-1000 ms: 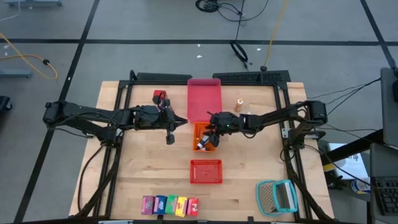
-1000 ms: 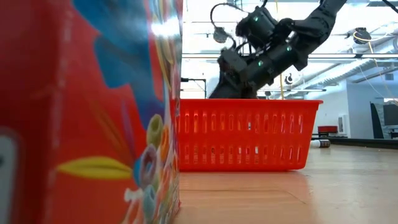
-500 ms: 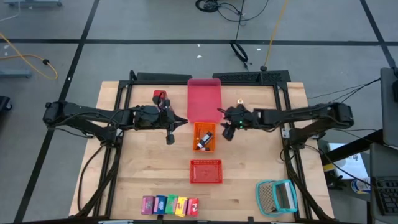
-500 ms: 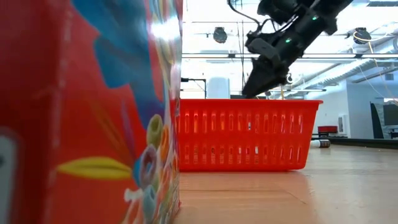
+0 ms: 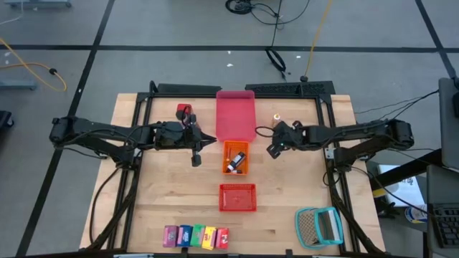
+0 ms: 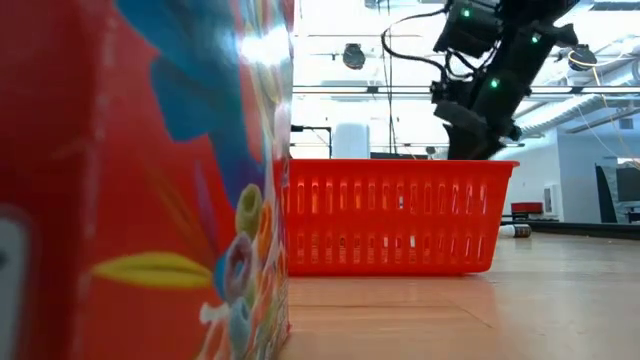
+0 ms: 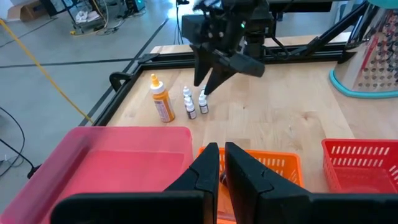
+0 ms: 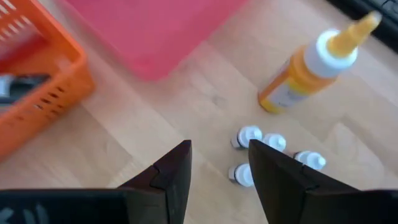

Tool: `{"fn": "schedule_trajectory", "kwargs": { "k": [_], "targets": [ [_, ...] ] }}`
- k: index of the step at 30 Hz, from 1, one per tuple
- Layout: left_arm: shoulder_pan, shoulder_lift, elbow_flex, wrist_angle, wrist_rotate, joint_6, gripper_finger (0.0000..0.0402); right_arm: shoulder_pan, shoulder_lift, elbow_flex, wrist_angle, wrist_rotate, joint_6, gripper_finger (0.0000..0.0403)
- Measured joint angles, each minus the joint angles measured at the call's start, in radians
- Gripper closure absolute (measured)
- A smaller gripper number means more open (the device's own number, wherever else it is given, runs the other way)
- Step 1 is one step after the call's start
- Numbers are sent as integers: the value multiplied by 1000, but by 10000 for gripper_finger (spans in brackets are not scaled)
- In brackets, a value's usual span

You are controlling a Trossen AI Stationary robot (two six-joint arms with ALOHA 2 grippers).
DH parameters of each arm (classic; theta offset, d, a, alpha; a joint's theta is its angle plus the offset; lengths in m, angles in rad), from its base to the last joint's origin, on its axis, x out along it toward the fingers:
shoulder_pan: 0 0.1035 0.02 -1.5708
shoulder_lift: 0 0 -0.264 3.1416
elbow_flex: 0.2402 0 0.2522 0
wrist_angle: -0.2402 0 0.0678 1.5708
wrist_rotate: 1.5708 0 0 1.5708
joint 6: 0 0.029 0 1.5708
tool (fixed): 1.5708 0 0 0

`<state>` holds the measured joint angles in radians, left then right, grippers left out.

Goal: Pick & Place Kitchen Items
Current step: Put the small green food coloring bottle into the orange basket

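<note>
A tight cluster of little white-capped bottles (image 8: pixel 249 135) stands on the wood, and it sits directly ahead of the right claw (image 8: pixel 219 163), just past the fingertips, with the gap between the two fingers aimed almost squarely at it. They stand upright, caps up, so their long axis runs vertical and the fingers would have to come in from the sides of one cap. They look nearly touching, and picking one without nudging its neighbours looks like the tricky bit.

The right claw is spread, nothing between its fingers. From above it hangs just beside the pink tray's (image 5: pixel 235 115) corner, on the side nearest the orange basket (image 5: pixel 234 158). Beyond the small bottles, farther out from the claw, stands the taller orange bottle (image 8: pixel 309 65) with its pointed tip leaning a little.

The right arm is plainly the nearer one. The left claw (image 7: pixel 219 160) waits on the far side of the pink tray, fingers pressed together and empty, looking across tray and basket at the same bottles. The orange basket already has a bottle or two lying in it; my guess is the next bottle goes there too.
</note>
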<state>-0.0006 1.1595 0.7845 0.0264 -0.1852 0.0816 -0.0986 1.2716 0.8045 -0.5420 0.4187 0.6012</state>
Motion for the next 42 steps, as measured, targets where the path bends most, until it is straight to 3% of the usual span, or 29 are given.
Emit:
{"fn": "schedule_trajectory", "kwargs": {
  "k": [18, 34, 42],
  "targets": [
    [0, 0, 0, 0, 0, 0, 371, -8, -2, -121, 68, 35, 94, 252],
    [0, 0, 0, 0, 0, 1, 371, -85, -2, -263, 285, -9, 82, 252],
    [0, 0, 0, 0, 0, 1, 371, -113, -2, -322, 422, -83, 40, 267]
  ]
}}
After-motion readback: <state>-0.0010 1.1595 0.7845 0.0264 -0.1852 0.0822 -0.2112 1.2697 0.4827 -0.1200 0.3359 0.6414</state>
